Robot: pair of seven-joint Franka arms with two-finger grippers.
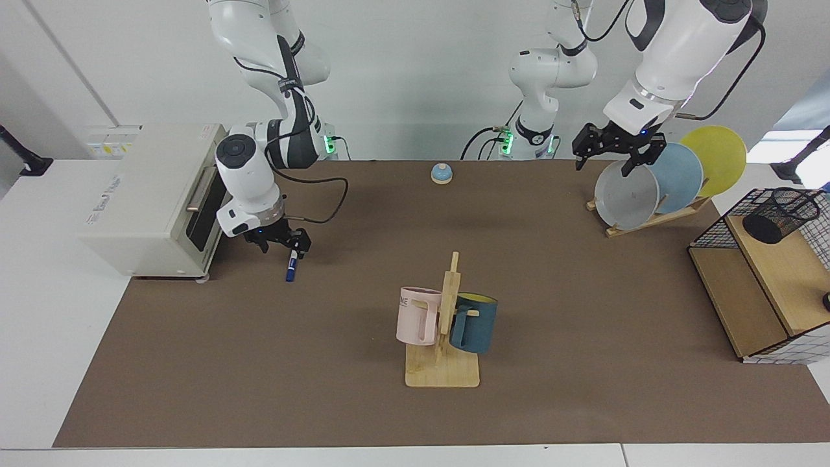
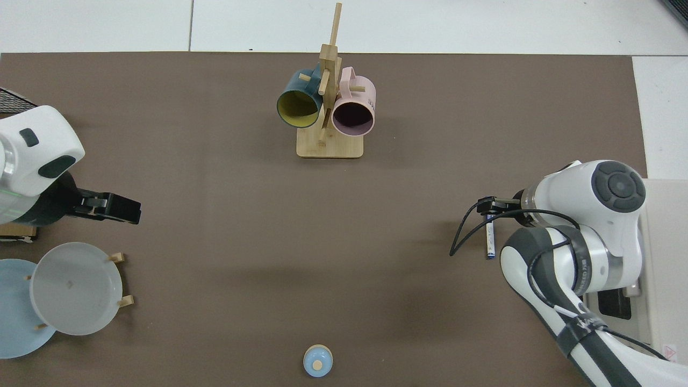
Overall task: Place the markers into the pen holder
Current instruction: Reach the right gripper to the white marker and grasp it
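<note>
right gripper (image 1: 280, 245): low over marker (image 1: 292, 267), grip unreadable | left gripper (image 1: 613, 154): spread wide above grey plate (image 1: 626, 194)

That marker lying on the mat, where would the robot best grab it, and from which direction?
Probably the white barrel of the marker, near its middle, coming straight down from above. It lies flat on the brown mat with clear space on both long sides, so fingers can straddle its slim width. The right tool is already at it.
</note>
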